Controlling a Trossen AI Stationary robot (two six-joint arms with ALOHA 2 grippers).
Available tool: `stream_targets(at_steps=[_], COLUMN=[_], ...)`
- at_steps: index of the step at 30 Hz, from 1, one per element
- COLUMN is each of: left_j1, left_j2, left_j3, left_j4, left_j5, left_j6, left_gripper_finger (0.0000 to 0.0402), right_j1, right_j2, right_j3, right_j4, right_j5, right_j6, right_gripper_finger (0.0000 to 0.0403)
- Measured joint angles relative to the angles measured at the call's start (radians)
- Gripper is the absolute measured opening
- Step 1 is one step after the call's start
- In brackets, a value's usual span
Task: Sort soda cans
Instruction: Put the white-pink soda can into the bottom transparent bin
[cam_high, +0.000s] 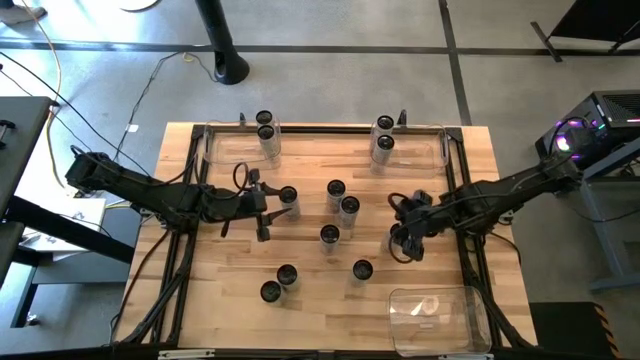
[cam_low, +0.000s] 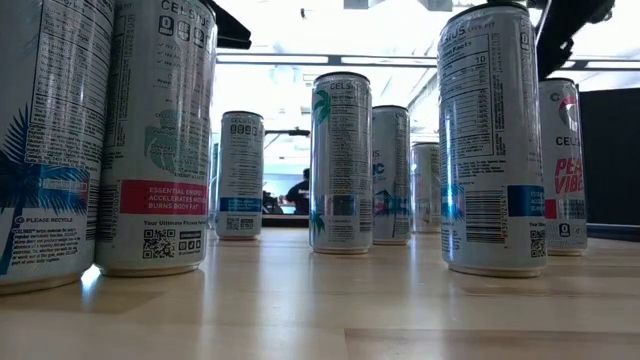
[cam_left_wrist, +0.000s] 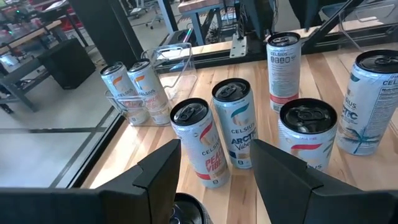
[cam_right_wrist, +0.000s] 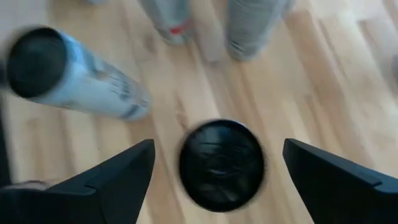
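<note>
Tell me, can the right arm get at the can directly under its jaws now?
Probably yes. The right gripper hangs over the can with its jaws open wider than the can's top, one on each side. Nothing lies between them, and the neighbouring cans stand clear of it.

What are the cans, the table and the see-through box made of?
The soda cans look like thin metal, probably aluminium: printed glossy sides, silvery rims, pull-tab tops. The table looks like wood: pale planks with visible grain and joints. The bin seems clear plastic, since the table shows through it.
</note>
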Motion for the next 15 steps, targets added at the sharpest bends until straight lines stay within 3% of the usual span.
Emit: stream_targets(at_steps=[15], left_j1=[0.000], left_j2=[0.000], left_j3=[0.000], left_j4=[-0.005], left_j5=[0.000], left_j6=[-0.003], left_gripper_finger=[0.0186], right_j1=[0.001], right_j2=[0.123], right_j3=[0.000], right_j4=[-0.011], right_j5=[0.043], right_j6=[-0.090], right_gripper_finger=[0.0348])
